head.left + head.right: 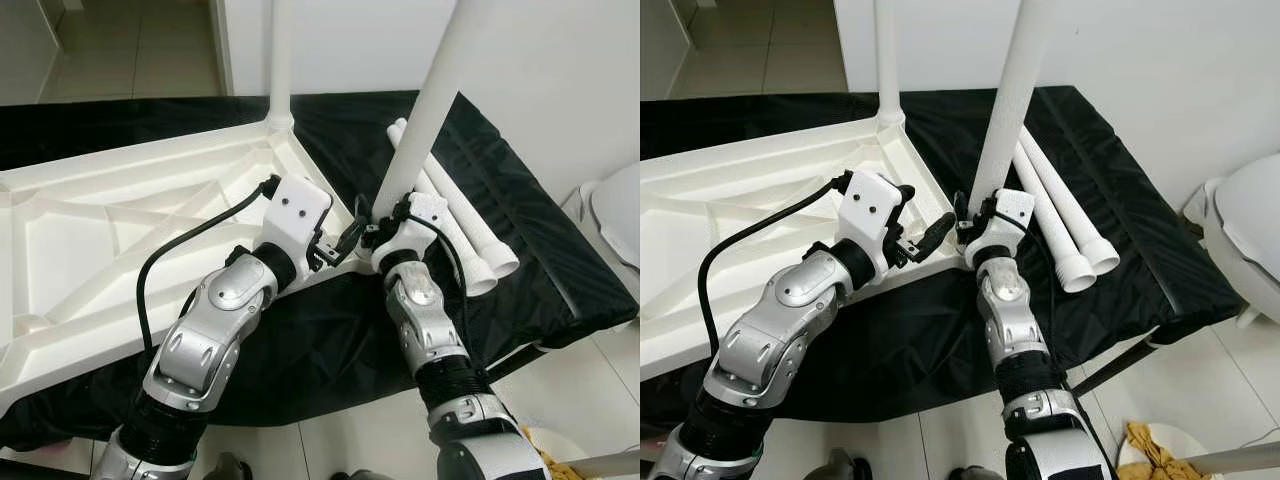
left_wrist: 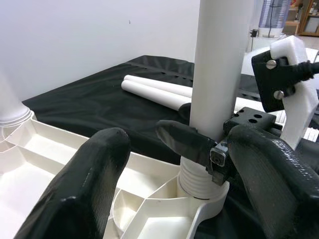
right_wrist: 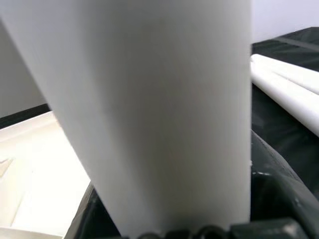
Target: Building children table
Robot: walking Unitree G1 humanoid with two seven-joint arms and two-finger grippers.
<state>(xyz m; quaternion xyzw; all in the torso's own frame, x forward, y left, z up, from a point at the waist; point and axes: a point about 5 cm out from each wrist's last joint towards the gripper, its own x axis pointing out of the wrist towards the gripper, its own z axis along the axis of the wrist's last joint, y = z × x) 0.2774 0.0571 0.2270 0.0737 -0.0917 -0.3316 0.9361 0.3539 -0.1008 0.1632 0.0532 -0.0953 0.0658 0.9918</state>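
Tabletop [image 1: 90, 225], white plastic and upside down, lies on a black cloth [image 1: 500, 220] with its ribbed underside facing up; it fills the left of the scene. At its far corner one leg [image 1: 281, 60] already stands upright in its socket.

Left gripper [image 1: 340, 245] hovers at the near right corner of the tabletop with its black fingers [image 2: 99, 164] spread apart and nothing between them, just beside the base of the second leg [image 1: 430, 100].

That second leg stands nearly upright, slightly tilted, its threaded end resting in the corner socket [image 2: 202, 191]; the left wrist view shows the threads not yet fully sunk into the socket. Right gripper [image 1: 975, 228] is clenched around this leg low down, close above the socket.

Further right, two spare legs [image 1: 465, 225] lie side by side on the cloth, touching or nearly so, well apart from the tabletop.

Progress, judged from this layout: one leg fitted, a second being seated and probably needing to be turned home, two left to mount, after which the table must be set on its feet.

Containers: the ribbed cells of the tabletop's underside hold nothing. At the far right edge part of a white rounded object [image 1: 1250, 230] stands on the floor; its contents cannot be made out.
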